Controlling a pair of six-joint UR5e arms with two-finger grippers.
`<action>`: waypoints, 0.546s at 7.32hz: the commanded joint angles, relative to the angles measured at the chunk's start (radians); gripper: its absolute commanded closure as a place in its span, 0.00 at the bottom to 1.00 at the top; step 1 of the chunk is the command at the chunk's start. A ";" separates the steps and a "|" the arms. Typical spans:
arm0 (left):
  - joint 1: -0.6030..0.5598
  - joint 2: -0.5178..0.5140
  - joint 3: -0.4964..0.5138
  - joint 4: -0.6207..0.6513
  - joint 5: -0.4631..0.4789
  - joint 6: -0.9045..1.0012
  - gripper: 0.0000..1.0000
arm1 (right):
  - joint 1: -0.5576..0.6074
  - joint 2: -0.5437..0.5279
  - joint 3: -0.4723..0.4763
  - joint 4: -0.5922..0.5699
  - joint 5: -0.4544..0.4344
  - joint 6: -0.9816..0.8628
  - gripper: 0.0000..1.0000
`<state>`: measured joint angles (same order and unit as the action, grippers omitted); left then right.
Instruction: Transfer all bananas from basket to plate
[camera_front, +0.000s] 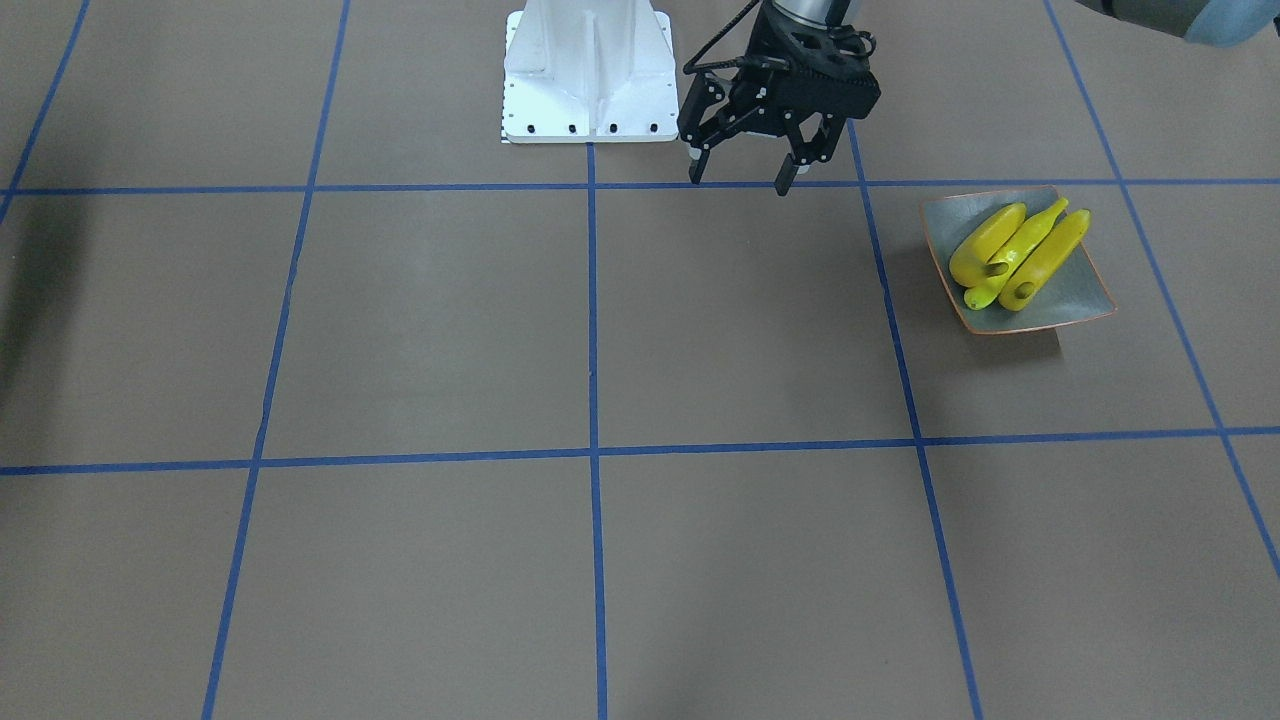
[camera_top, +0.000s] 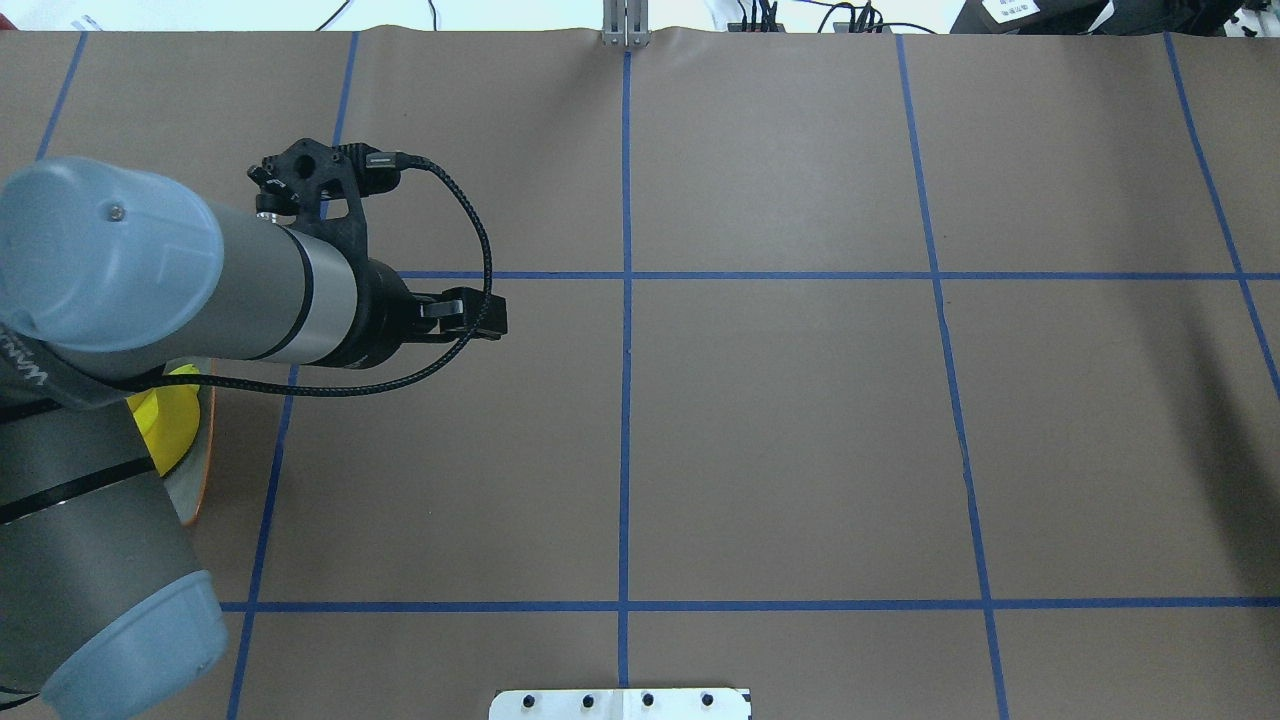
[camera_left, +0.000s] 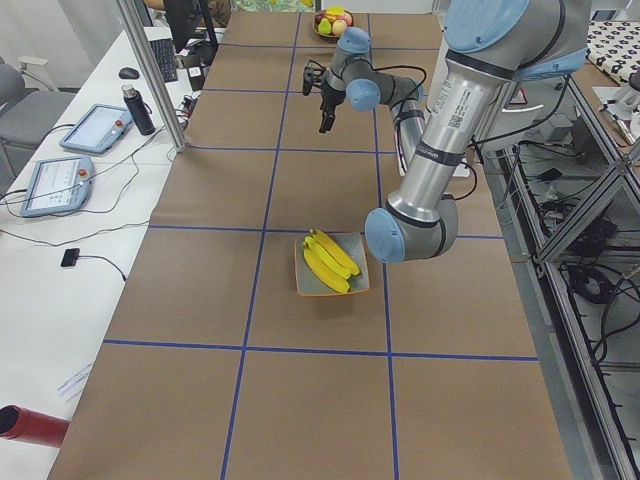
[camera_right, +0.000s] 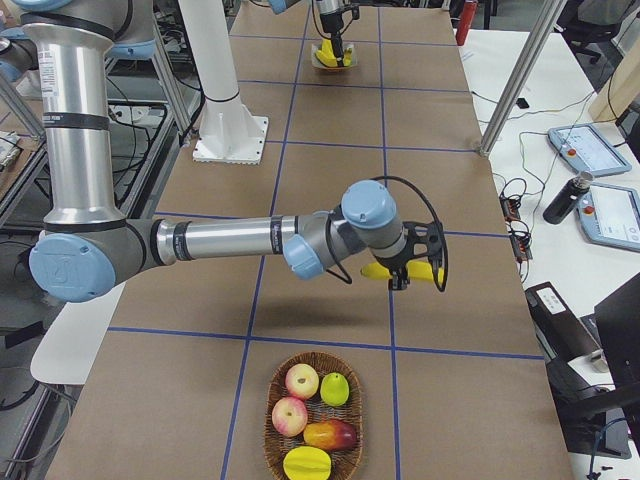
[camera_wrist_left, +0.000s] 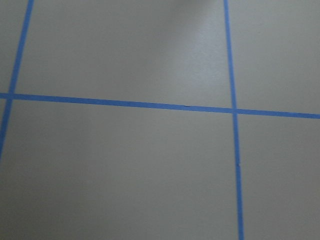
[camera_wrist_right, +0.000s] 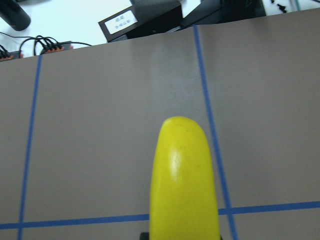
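The right gripper (camera_right: 405, 272) is closed around a banana (camera_wrist_right: 184, 180). Its black fingers are largely hidden, and the fruit is held clear of the table with a shadow cast beneath it. In the right wrist view the banana is seen end-on as a smooth, glossy, bright yellow form with a rounded tip.

The jaws of the left gripper (camera_front: 738, 183) are spread wide and nothing is held between them. The angular black fingers are pointed down over a blue line, near the white metal pedestal (camera_front: 590, 75).

Three bananas (camera_front: 1015, 255) are laid side by side, touching, in the plate (camera_front: 1075, 300). They are slightly curved, with brownish stub ends. The plate is a squarish, glossy grey-green dish with upturned sides and a thin orange rim.

A round woven wicker basket (camera_right: 275, 440) is seen near the right arm, filled with reddish apples, a green fruit, a mango and a yellow ridged fruit.

The table (camera_front: 420, 330) is covered in matte brown paper and divided into squares by blue tape.
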<state>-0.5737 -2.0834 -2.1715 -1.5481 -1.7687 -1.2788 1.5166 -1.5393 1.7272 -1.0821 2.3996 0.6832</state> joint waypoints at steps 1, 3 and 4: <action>0.008 -0.024 0.083 -0.338 0.002 -0.025 0.00 | -0.140 0.088 0.109 0.001 -0.005 0.337 1.00; 0.024 -0.041 0.133 -0.460 0.002 -0.125 0.00 | -0.269 0.219 0.146 0.001 -0.045 0.587 1.00; 0.037 -0.041 0.133 -0.455 0.000 -0.125 0.00 | -0.359 0.281 0.170 0.001 -0.115 0.701 1.00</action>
<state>-0.5503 -2.1193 -2.0484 -1.9809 -1.7675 -1.3864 1.2604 -1.3388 1.8683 -1.0814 2.3507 1.2322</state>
